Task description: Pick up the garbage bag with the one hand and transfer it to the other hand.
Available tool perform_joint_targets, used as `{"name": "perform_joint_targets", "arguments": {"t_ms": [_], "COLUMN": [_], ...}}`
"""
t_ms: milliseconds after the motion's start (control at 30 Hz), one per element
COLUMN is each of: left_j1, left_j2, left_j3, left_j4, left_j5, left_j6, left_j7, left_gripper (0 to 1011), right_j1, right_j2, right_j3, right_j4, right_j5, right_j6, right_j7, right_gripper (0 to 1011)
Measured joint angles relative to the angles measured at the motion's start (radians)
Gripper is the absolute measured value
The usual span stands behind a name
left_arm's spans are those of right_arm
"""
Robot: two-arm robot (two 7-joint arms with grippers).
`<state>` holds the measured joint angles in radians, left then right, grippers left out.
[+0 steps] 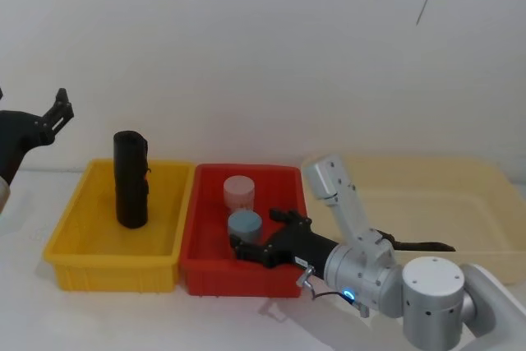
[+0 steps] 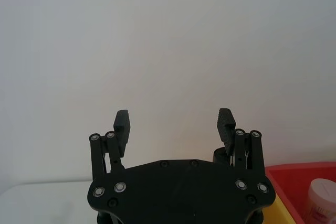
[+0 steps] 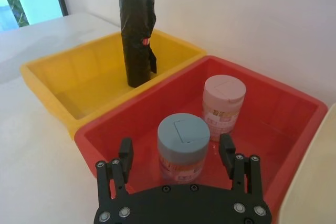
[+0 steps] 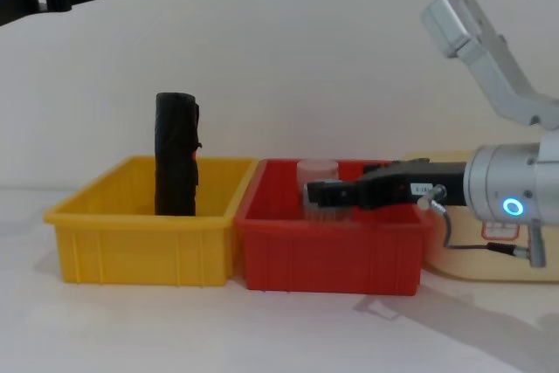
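Head view pictures show the left gripper point(image 1: 59, 113) held high in the air at the far left, above the white table point(image 1: 25, 302). Its two black fingers point(image 2: 122, 124) are spread wide apart in the left wrist view, and nothing is held between them.

The garbage bag, a tall black roll of crinkled plastic point(image 1: 130, 180), is stood upright in the yellow plastic bin point(image 1: 107, 265). It is found lower than the left gripper and off to that gripper's right, well apart from it. Its top is seen above the bin's walls in the chest view.

The right gripper point(image 1: 259, 234) is reached low over the red plastic bin point(image 1: 246, 273), which is set just beside the yellow one. Its fingers point(image 3: 126, 153) are spread apart too. A small round jar with a blue lid point(image 3: 182, 148) is seen between them, with a little gap on each side, so nothing is gripped. A second round jar with a pink lid point(image 3: 223, 106) is stood just past the blue one, beyond the fingertips. From this gripper, the garbage bag is found farther ahead and off to its left, in the next bin, well apart from it.

A pale cream tray point(image 1: 485, 203) is seen behind the right arm, on the far side from the bins.
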<state>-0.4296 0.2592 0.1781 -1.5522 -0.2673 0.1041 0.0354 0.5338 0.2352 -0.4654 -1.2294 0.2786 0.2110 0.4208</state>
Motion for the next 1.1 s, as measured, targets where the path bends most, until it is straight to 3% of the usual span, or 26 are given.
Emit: {"name": "perform_joint_targets", "arguments": {"t_ms": [867, 1100], "left_j1": [0.002, 0.002], "left_j2": [0.001, 0.001], "left_j3": [-0.003, -0.004], "left_j4": [-0.001, -0.001], "left_j5": [0.001, 0.001], "left_j6": [0.000, 0.000], "left_j7": [0.004, 0.004], "left_gripper": [1002, 1002], "right_j1": [0.081, 0.103], "right_j2": [-0.047, -0.062], "right_j3": [-0.022, -0.032], "right_j4": [0.140, 0.172], "right_j5": [-0.023, -0.036], "right_j6": [-0.017, -0.008], "right_j7": [0.018, 0.021], "right_gripper": [1000, 886]}}
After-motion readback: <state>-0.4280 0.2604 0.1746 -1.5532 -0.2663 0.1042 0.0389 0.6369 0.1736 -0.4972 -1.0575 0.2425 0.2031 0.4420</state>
